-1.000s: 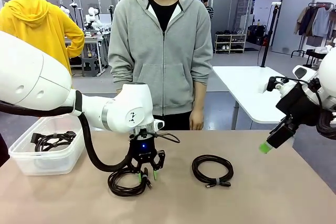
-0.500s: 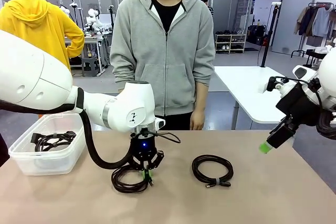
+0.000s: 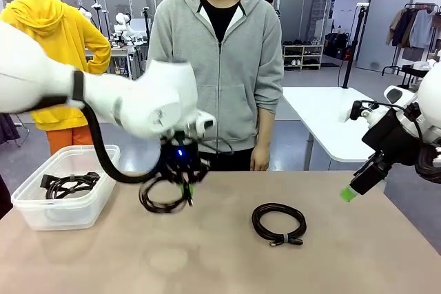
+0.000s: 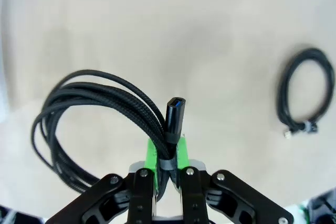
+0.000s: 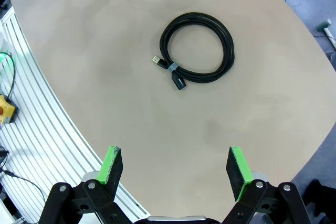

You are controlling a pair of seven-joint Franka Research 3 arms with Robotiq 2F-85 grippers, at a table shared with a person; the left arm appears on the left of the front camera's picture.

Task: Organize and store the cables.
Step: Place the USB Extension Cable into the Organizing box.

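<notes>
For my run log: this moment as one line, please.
left claw: shut on coiled cable, above table | right claw: open | second cable: on table | plastic bin: holds stored cable

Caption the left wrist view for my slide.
Left tool shut on a coiled black cable, held over the tan table; a second coil lies beyond.

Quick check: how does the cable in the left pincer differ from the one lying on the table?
The held cable is up off the table, pinched in the shut left pincer; the loose cable lies flat on it, untouched. The held cable's loops hang splayed apart; the loose cable's loops sit together in a tight ring. Both are thin black coils bound with a small grey tie.
</notes>
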